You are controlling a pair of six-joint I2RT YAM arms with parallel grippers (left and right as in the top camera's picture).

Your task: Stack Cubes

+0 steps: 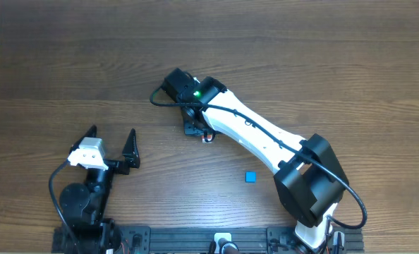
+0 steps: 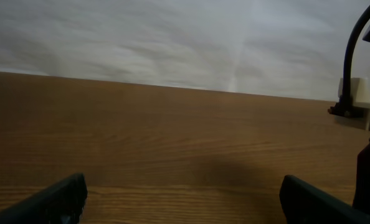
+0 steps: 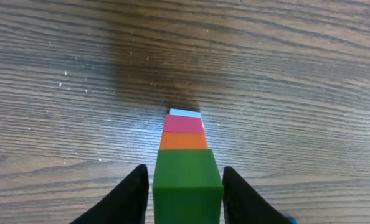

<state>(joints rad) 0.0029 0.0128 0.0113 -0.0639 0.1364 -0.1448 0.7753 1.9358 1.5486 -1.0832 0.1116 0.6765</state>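
**Fig. 1. Fourth cube at the tower; one cube left**

My right gripper is opening its jaws around the green cube, which sits over a column of the orange cube, the pink cube and a pale bottom cube. From this steep angle I cannot quite judge whether green is fully seated on orange. I count three levels as done and the fourth as being placed. The blue cube lies loose on the table at about 4 o'clock from the tower, well apart and not yet stacked. My left gripper rests at 8 o'clock, jaws wide open and holding nothing.
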